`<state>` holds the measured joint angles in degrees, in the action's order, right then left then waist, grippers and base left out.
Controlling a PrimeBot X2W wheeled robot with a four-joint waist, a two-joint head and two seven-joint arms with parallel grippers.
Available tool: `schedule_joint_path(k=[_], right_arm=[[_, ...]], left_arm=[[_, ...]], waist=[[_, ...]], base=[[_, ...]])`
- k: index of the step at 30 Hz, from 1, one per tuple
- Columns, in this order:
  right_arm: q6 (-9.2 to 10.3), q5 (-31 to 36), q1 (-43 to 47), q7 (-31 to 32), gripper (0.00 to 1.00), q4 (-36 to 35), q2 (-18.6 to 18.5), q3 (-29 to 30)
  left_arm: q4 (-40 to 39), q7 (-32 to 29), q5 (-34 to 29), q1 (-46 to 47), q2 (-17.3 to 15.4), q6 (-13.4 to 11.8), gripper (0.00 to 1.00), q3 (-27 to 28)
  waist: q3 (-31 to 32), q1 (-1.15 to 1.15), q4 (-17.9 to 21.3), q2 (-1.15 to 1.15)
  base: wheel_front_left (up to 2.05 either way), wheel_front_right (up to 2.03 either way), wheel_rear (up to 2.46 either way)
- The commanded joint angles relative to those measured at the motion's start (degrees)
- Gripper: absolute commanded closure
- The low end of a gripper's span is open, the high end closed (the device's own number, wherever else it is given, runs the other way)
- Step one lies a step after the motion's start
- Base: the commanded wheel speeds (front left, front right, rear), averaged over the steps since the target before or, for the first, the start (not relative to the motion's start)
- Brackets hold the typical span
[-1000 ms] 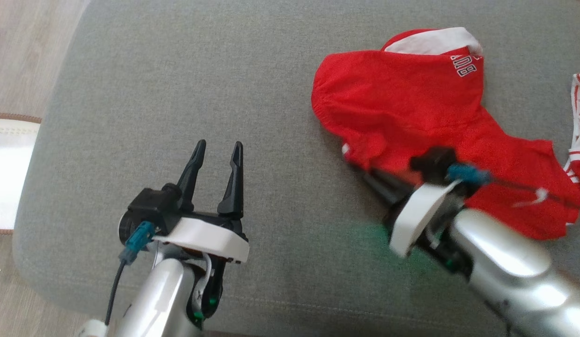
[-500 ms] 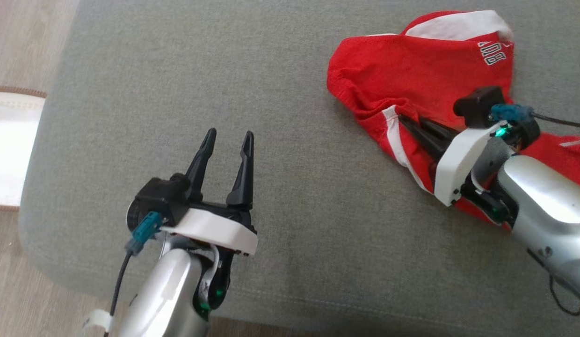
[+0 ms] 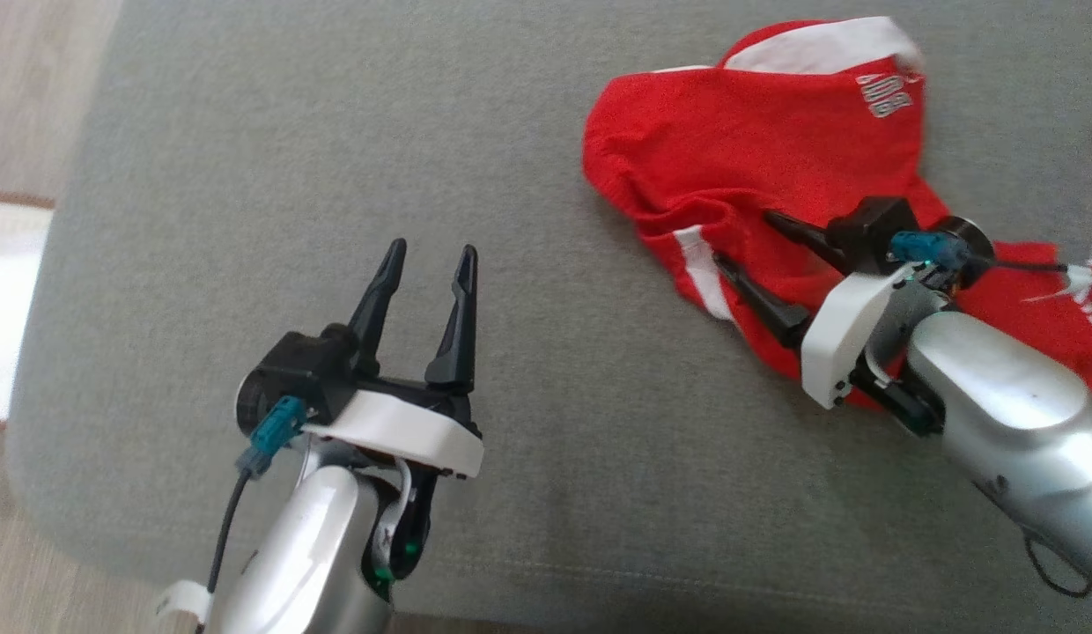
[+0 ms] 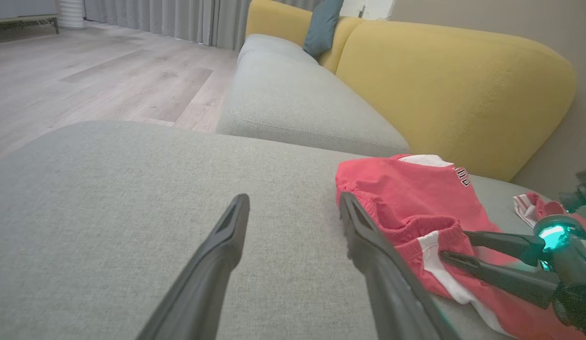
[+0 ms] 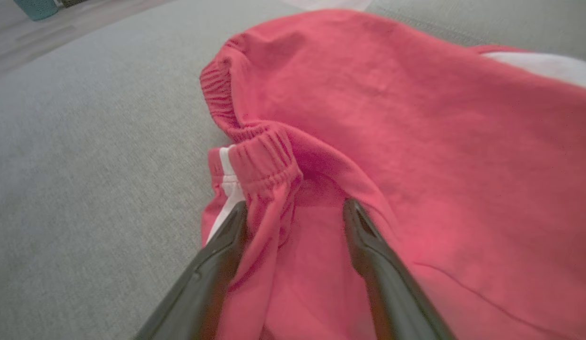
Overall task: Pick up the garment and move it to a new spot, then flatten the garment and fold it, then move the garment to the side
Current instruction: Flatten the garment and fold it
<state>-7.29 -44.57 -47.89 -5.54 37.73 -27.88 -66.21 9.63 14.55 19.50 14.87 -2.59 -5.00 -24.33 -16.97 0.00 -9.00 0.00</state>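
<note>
The garment (image 3: 757, 141) is a pair of red shorts with a white side stripe and a white panel. It lies crumpled on the right half of the grey cushion (image 3: 335, 132). My right gripper (image 3: 741, 238) stands open low over its elastic waistband (image 5: 264, 151), one finger on each side of a raised fold, and the cloth lies loose between them. My left gripper (image 3: 427, 251) hovers open over bare cushion to the left, well apart from the garment (image 4: 406, 198). In the left wrist view the right gripper (image 4: 453, 244) rests on the red cloth.
Another red and white cloth (image 4: 529, 210) lies at the cushion's far right. A yellow sofa back (image 4: 453, 85) rises behind, with a teal pillow (image 4: 321, 23) further along. The cushion's rounded edge, a white rug (image 3: 9, 291) and the wooden floor (image 4: 85, 80) are to the left.
My right gripper was shut on the waistband half a second ago; its fingers have now spread and the cloth has settled on the cushion. The head view shifted slightly. The left gripper has moved only slightly.
</note>
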Motion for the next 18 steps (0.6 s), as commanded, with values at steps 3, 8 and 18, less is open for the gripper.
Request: schedule_joint_path(k=[3, 8, 18], right_arm=[[-0.20, 0.4, -0.3, -3.6, 0.00, 0.0, 1.2, 0.8], [-0.20, 0.6, 1.6, -7.1, 0.00, -0.4, 2.1, 2.7], [-0.20, 5.7, 11.5, -9.4, 0.00, -4.3, 2.7, 21.8]], left_arm=[[-1.4, 0.4, -1.1, 1.7, -0.3, 0.4, 0.00, 2.7], [-1.0, 0.4, -2.2, 1.1, -0.3, 1.1, 0.00, 3.5], [2.3, 0.4, -5.9, -0.1, -0.8, 6.6, 0.00, 2.6]], waist=[[2.3, 0.00, 3.1, 0.00], [4.7, 0.00, 7.1, 0.00], [7.9, 0.00, 14.2, 0.00]], base=[[0.00, 0.00, 0.00], [0.00, 0.00, 0.00], [0.00, 0.00, 0.00]])
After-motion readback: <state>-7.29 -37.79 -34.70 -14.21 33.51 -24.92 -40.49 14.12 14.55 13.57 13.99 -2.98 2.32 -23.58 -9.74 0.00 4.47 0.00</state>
